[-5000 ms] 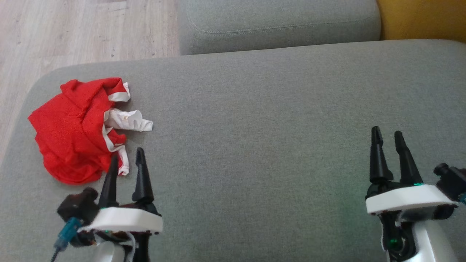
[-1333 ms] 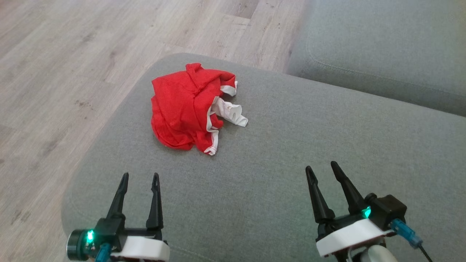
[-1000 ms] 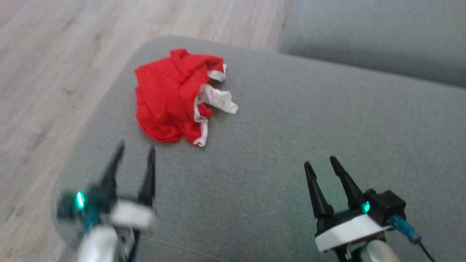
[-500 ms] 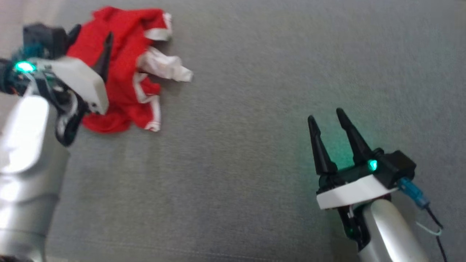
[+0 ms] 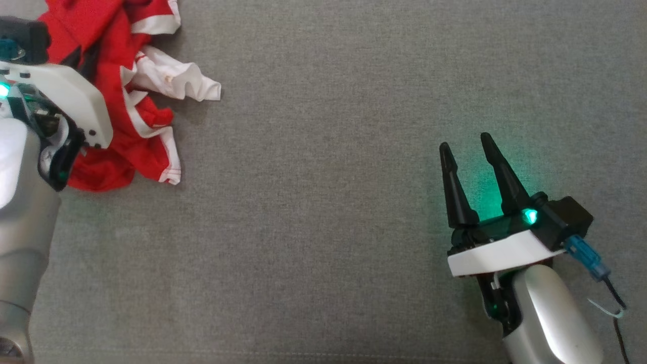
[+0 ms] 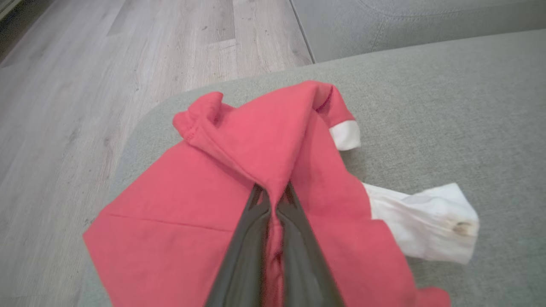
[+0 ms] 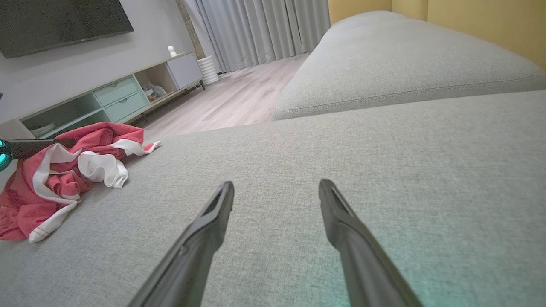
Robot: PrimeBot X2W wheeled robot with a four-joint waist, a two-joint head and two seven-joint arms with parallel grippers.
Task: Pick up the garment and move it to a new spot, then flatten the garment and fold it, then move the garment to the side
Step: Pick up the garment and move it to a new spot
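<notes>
Edges. The garment (image 6: 192,204), red with white trim, lies crumpled on the grey sofa cushion (image 6: 448,106), close to that cushion's rounded far-left corner. In the left wrist view the cushion edge curves round just beyond and beside the red cloth, and the wood floor (image 6: 85,85) lies directly past it. A second grey cushion (image 6: 405,21) sits beyond a seam on the far side. In the head view the garment (image 5: 121,156) sits at the upper left and runs off the top of the picture. A white sleeve or cuff sticks out toward the middle of the cushion.

Open room. To the right of the garment the sofa cushion (image 5: 323,202) is bare grey fabric across to the right arm (image 5: 551,313). The right wrist view shows the same flat stretch (image 7: 298,162) between the garment (image 7: 51,183) and the arm's own fingers (image 7: 204,230).

Left arm (image 5: 25,212). It reaches up the left side of the head view, its white wrist housing over the garment's near edge. The left jaws are closed: in the left wrist view the two dark fingers (image 6: 247,238) press together with a fold of red cloth pinched between them, and the cloth rises in a ridge at the tips.

Right arm. It is low at the lower right, well apart from the garment, fingers (image 5: 455,192) pointing away from the robot. The right jaws stand wide apart with nothing between them. A green light glows on the cushion beside them.
</notes>
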